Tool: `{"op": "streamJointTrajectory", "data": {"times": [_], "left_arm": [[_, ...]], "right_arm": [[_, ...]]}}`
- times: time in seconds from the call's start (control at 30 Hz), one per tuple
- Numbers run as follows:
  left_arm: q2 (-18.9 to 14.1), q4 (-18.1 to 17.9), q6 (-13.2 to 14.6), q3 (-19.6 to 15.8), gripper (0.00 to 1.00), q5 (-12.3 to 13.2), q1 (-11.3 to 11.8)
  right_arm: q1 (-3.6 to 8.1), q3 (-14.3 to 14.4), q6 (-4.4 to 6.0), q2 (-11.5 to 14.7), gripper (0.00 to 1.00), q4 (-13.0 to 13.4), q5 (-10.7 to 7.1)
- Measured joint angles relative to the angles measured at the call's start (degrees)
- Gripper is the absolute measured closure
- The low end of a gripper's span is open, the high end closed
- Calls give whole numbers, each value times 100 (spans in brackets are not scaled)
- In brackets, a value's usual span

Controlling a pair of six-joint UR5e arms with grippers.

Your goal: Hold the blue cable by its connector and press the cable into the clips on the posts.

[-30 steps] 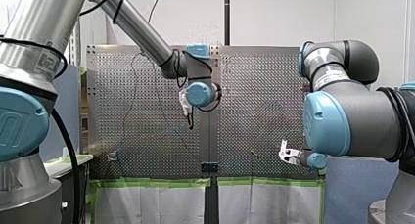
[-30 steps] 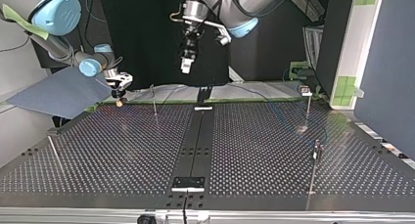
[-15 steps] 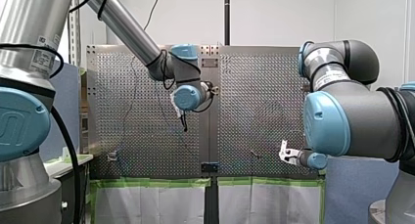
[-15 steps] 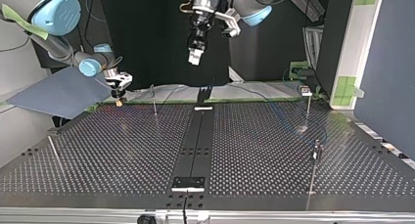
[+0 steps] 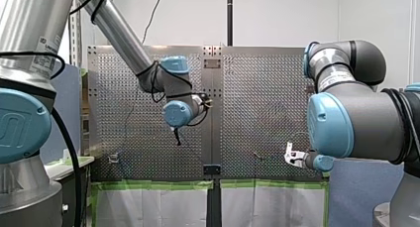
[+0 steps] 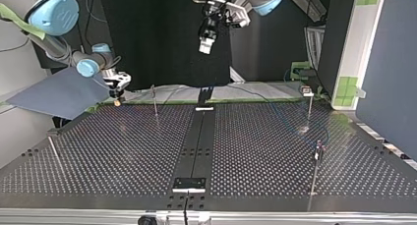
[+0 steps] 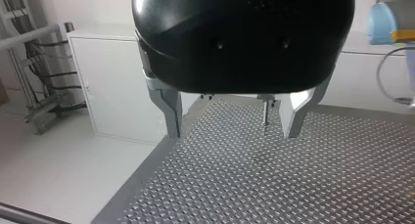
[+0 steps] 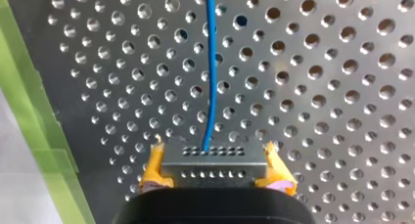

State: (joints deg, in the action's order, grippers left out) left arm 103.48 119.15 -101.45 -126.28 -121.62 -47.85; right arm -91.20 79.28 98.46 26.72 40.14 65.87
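Table (image 8: pixel 318 87): bare metal, matt grey, drilled all over.
Blue cable (image 8: pixel 211 87): smooth plastic-looking sheath, faint sheen.
Connector (image 8: pixel 213 165): dull grey metal face, rows of small holes.
My right gripper (image 8: pixel 213 148) pads (image 8: pixel 155 168): yellow, soft-looking, frayed at the tips.
My left gripper (image 7: pixel 234 133): glossy black shell; fingers (image 7: pixel 171 106) plain satin metal.
Tape (image 8: pixel 29 111) along the table's edge: green, translucent, smooth.

The thin blue cable (image 8: pixel 211 62) runs off the right wrist view's edge. The grey metal connector (image 8: pixel 214 169) is partly hidden behind my right gripper (image 8: pixel 214 153).
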Motion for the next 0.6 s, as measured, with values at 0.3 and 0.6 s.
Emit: {"op": "streamJointTrajectory", "data": {"times": [0.3, 0.6], "left_arm": [[5, -55, -87, -520, 2, 202, 17], [5, -103, -105, -1073, 2, 323, 34]], "right_arm": [[28, 64, -150, 359, 100, -253, -136], [115, 522, -155, 872, 100, -124, 151]]}}
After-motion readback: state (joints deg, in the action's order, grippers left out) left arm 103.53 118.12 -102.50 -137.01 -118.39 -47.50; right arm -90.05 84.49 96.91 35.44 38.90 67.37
